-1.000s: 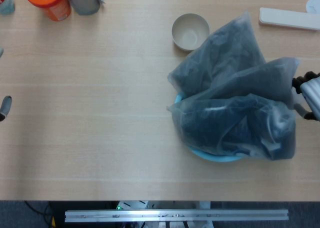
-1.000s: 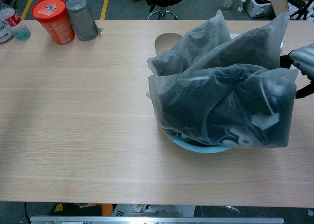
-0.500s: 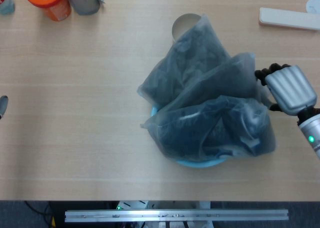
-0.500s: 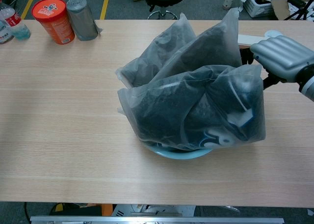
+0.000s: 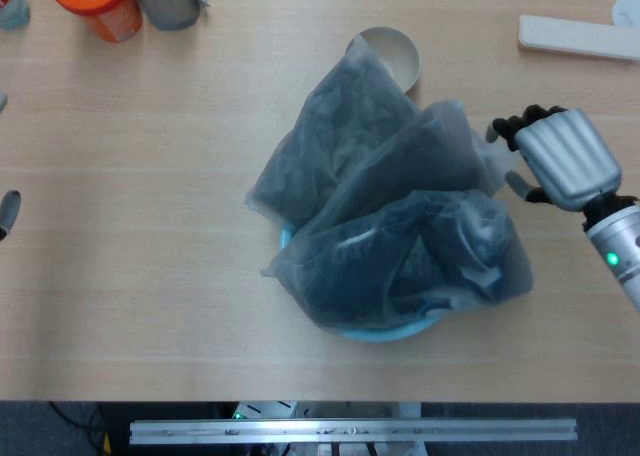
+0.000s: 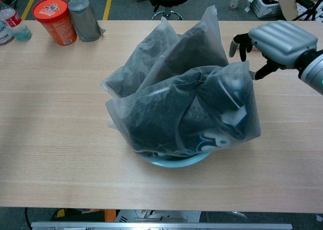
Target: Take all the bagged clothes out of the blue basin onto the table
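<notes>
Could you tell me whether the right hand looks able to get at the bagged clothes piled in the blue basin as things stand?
Probably yes. The right hand hovers open just beside the bagged clothes, fingers pointing at them, and nothing stands between them. The blue basin is almost wholly hidden underneath.

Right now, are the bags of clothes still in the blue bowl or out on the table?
Still in. The bagged clothes sit piled in the blue basin, whose rim peeks out beneath them; none lies on the table.
</notes>
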You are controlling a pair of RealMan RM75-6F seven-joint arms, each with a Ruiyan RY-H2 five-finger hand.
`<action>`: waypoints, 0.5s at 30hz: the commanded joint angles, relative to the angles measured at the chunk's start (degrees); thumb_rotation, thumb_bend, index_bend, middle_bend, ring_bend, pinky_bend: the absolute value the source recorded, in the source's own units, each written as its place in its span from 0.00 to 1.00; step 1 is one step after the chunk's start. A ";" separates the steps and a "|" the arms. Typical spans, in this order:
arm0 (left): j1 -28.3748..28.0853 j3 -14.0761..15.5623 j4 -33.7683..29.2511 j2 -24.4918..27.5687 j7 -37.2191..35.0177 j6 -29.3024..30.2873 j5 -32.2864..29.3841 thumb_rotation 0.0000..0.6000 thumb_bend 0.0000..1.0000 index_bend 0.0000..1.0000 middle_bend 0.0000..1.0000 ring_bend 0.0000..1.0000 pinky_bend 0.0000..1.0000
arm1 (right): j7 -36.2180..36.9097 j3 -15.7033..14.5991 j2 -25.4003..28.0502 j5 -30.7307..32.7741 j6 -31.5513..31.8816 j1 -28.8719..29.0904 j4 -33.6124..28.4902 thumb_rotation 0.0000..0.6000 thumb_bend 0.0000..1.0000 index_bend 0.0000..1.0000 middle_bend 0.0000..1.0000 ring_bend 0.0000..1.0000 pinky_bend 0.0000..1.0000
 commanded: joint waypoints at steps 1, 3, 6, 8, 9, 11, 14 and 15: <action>-1.05 1.01 -0.60 1.21 -2.70 -2.42 2.08 1.00 0.33 0.02 0.00 0.00 0.05 | 3.77 0.66 6.30 -1.01 2.40 -1.74 -2.40 1.00 0.25 0.37 0.51 0.38 0.52; -1.96 1.79 -1.04 2.12 -4.81 -4.49 3.66 1.00 0.33 0.02 0.00 0.00 0.05 | 5.75 1.40 9.28 -1.27 3.95 -2.64 -2.97 1.00 0.25 0.37 0.51 0.38 0.52; -3.77 2.51 -1.15 3.00 -7.67 -7.28 6.49 1.00 0.33 0.02 0.00 0.00 0.05 | 8.91 2.79 13.15 -1.11 5.84 -3.72 -3.17 1.00 0.25 0.37 0.51 0.38 0.52; -5.36 2.59 -0.09 2.66 -9.65 -8.51 9.30 1.00 0.33 0.02 0.00 0.00 0.05 | 10.38 3.66 15.48 -0.65 6.92 -4.32 -2.54 1.00 0.25 0.37 0.51 0.38 0.52; -6.03 2.65 0.30 2.46 -10.04 -9.19 10.15 1.00 0.33 0.02 0.00 0.00 0.05 | 10.81 4.00 16.39 -0.17 7.19 -4.51 -2.07 1.00 0.25 0.37 0.51 0.38 0.52; -7.76 2.77 0.60 2.08 -10.58 -10.91 12.26 1.00 0.31 0.02 0.00 0.00 0.06 | 11.70 4.83 18.41 1.40 7.60 -4.89 -1.11 1.00 0.25 0.37 0.51 0.38 0.52; -9.99 2.91 0.22 1.75 -11.44 -13.37 14.15 1.00 0.28 0.02 0.00 0.00 0.06 | 12.64 5.59 20.74 2.96 8.46 -5.62 -0.31 1.00 0.25 0.37 0.51 0.38 0.52; -10.98 2.96 0.03 1.56 -11.88 -14.41 14.91 1.00 0.27 0.02 0.00 0.00 0.06 | 13.15 5.77 21.67 3.48 8.91 -6.09 -0.13 1.00 0.25 0.37 0.51 0.38 0.52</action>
